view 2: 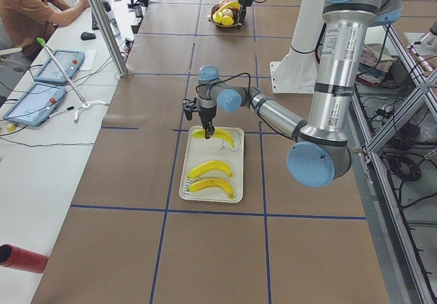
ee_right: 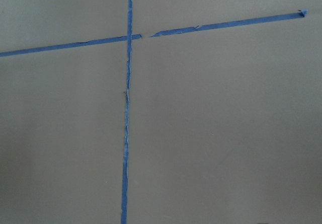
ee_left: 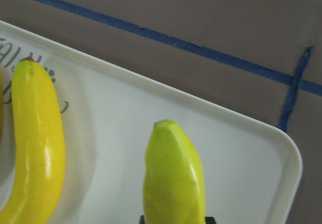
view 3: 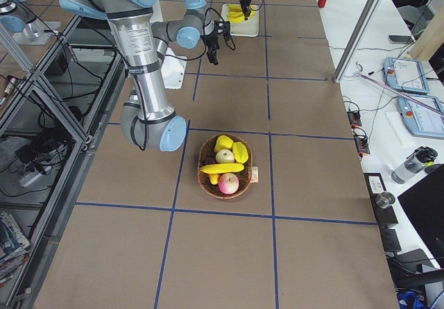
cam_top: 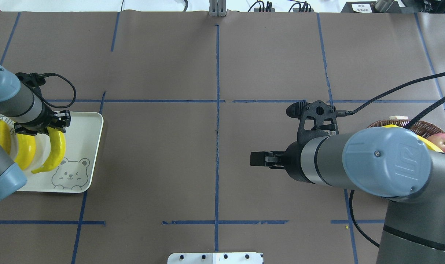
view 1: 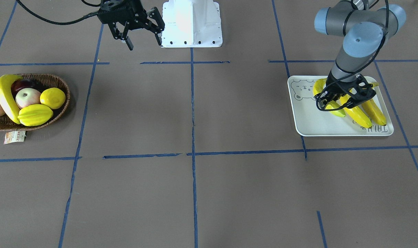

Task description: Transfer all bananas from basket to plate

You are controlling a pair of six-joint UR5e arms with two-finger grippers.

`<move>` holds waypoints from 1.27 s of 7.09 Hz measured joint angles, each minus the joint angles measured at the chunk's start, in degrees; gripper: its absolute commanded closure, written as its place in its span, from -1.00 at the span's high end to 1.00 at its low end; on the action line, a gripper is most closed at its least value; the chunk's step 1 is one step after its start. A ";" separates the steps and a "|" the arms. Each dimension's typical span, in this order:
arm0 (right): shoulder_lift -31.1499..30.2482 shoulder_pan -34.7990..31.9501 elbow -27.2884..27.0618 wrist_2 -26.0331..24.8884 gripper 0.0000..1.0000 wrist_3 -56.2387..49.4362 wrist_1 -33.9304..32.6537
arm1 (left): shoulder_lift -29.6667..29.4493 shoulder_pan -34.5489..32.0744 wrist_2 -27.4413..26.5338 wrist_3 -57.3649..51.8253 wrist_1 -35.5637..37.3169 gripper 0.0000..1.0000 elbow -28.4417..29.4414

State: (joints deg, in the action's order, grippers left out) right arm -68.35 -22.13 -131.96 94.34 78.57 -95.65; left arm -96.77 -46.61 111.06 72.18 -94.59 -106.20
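Only one banana (view 1: 6, 98) lay in the wicker basket (view 1: 66, 93), long axis pointing away from the robot, nearest the open, empty right end effector (view 1: 144, 44); the left end effector (view 1: 338, 101) clasped a greenish banana (view 1: 337, 112) above the plate (view 1: 309, 119).

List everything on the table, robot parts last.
plate: one, white with a grey bear drawing, table's end on the robot's left.
greenish banana: one, yellow-green, held above the plate.
other plate bananas: two, yellow, on the plate.
basket: one, dark-brown wicker, table's end on the robot's right.
basket banana: one, yellow, along the basket's rim.
apples: two, red-green, in the basket.
dark fruit: one, dark red, in the basket.
lemon: one, yellow, in the basket.
starfruit: one, yellow, in the basket.
paper tag: one, pale, on the table by the basket.
left gripper: one, black, shut on the greenish banana.
right gripper: one, black, open and empty, above the table.
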 measured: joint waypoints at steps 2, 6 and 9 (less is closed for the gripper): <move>0.26 0.04 0.03 -0.03 1.00 0.00 -0.06 | 1.27 -0.03 -0.54 -0.04 0.00 -0.62 0.88; -0.04 -0.28 0.06 0.07 1.00 -0.02 -0.11 | 2.13 0.17 -4.57 -0.15 -0.51 1.00 2.14; -1.89 -2.47 -0.57 0.40 1.00 -2.33 -4.01 | 0.90 0.08 -2.85 -0.05 0.04 1.00 -3.15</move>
State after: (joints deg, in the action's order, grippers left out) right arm -70.23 -24.60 -132.53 94.73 76.24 -99.65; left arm -95.87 -46.53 108.21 72.13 -94.55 -109.35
